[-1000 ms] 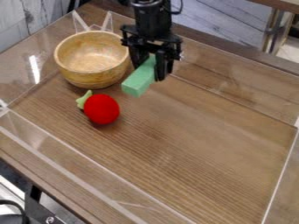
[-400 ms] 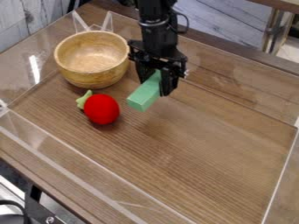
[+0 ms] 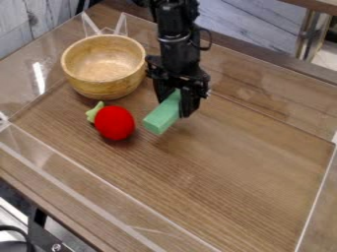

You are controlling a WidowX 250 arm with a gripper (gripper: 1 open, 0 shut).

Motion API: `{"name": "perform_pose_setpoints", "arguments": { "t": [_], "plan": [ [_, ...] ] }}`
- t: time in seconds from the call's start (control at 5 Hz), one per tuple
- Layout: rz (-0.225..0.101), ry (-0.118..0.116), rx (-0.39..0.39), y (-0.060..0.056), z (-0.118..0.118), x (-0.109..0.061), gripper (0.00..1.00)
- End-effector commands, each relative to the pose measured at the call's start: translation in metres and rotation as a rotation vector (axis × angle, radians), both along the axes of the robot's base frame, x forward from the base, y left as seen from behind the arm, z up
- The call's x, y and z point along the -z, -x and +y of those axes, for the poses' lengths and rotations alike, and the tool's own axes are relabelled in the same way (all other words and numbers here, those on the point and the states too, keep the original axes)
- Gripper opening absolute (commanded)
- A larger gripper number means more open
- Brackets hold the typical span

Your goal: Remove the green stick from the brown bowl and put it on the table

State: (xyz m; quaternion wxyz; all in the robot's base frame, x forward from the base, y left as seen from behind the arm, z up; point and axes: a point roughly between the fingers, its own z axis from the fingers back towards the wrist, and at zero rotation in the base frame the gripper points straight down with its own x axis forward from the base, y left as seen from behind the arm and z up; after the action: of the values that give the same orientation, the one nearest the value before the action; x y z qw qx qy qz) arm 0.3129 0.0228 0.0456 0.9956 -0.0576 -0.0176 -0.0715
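My black gripper [image 3: 174, 101] points straight down over the table [image 3: 224, 167], right of the brown bowl [image 3: 102, 65]. It is shut on the upper end of the green stick [image 3: 162, 117], a light-green bar that hangs tilted with its lower end at or just above the wood. The bowl stands at the back left with nothing visible inside it. The stick is well outside the bowl, right of the red toy.
A red strawberry-like toy with a green top [image 3: 113, 121] lies just left of the stick's lower end. Clear acrylic walls [image 3: 158, 224] edge the tabletop on all sides.
The gripper has sunk toward the table with the stick in it, drifting slightly right and nearer the camera. The bowl and red toy have not moved.
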Motion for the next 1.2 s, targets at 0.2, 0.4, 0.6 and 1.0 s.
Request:
{"name": "perform_pose_setpoints", "arguments": {
  "t": [0.2, 0.4, 0.6, 1.0],
  "plan": [
    [-0.036, -0.009, 0.032, -0.006, -0.005, -0.001, 0.00],
    [-0.045, 0.007, 0.018, -0.009, -0.002, -0.002, 1.00],
    [-0.069, 0.021, 0.000, -0.009, 0.002, -0.012, 1.00],
    [-0.104, 0.030, -0.037, -0.012, 0.013, -0.023, 1.00]
  ]
}}
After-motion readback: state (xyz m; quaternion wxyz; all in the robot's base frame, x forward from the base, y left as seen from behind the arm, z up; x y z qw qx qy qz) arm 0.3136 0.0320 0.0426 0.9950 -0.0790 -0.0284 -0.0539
